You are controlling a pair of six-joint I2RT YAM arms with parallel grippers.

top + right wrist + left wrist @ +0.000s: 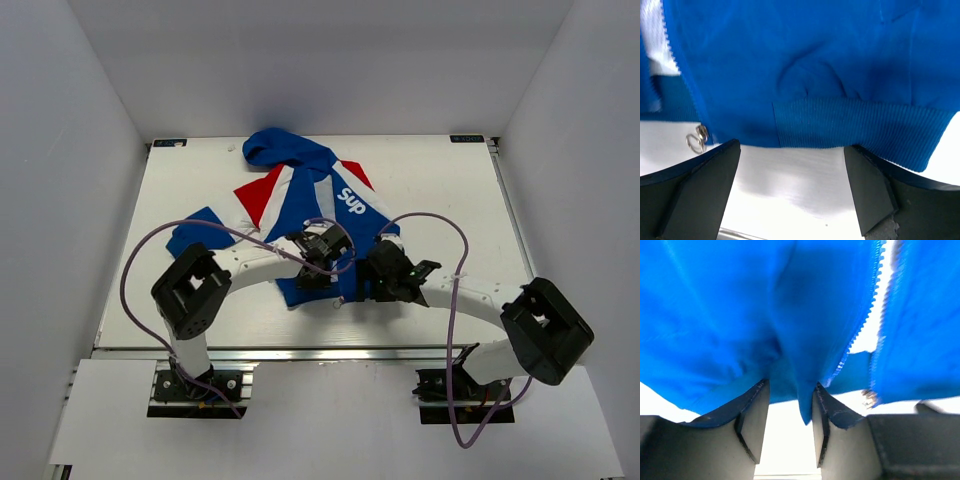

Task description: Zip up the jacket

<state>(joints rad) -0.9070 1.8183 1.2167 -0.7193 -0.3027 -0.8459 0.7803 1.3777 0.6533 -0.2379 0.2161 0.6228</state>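
Jacket: jacket (pixel 300 190) lies front up on the white bench (pixel 440 180), hood at the far side, hem toward the arm bases.
Zip: the two rows of teeth (pixel 866 322) stand apart in the left wrist view, with white showing between them. The pull ring (pixel 696 139) sits at the hem.
Left hand: left hand (pixel 318 262) is over the lower front, just left of the zip. Its gap is narrow, and a raised fold of blue cloth is loose between the fingertips.
Right hand: right hand (pixel 378 278) is at the hem, right of the zip. Its fingers are spread wide, with only bare bench between them. The ribbed hem (pixel 850 125) lies across, just beyond the fingertips, and the ring is just outside one finger.
Spacing: the hands are near each other, on either side of the zip line.
In the way: in the top view both wrists hide the hem, and purple cables (pixel 455 300) loop over the lower jacket and one sleeve.
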